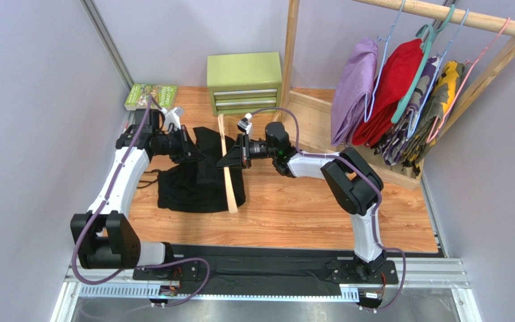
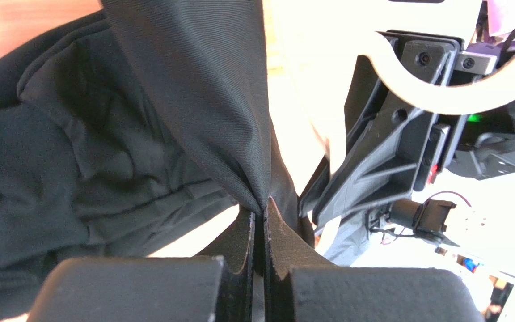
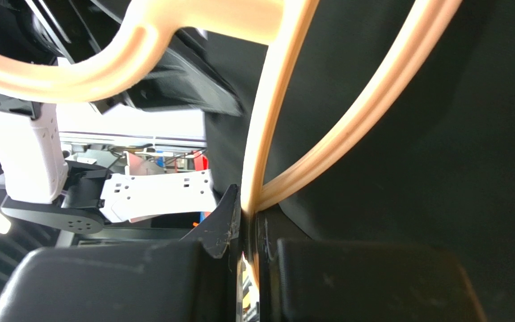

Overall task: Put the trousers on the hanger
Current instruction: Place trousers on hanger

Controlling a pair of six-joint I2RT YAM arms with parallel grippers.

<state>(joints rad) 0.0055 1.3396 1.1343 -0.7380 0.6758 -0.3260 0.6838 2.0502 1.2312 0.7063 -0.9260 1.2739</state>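
Between your tools: trousers and hanger, touching.
Left tool: pinches trousers up for threading.
Right tool: clamps hanger steady.

Grey walls enclose a wooden tabletop, a green drawer chest and perhaps a book.

Pale wooden hanger crosses over the crumpled black trousers
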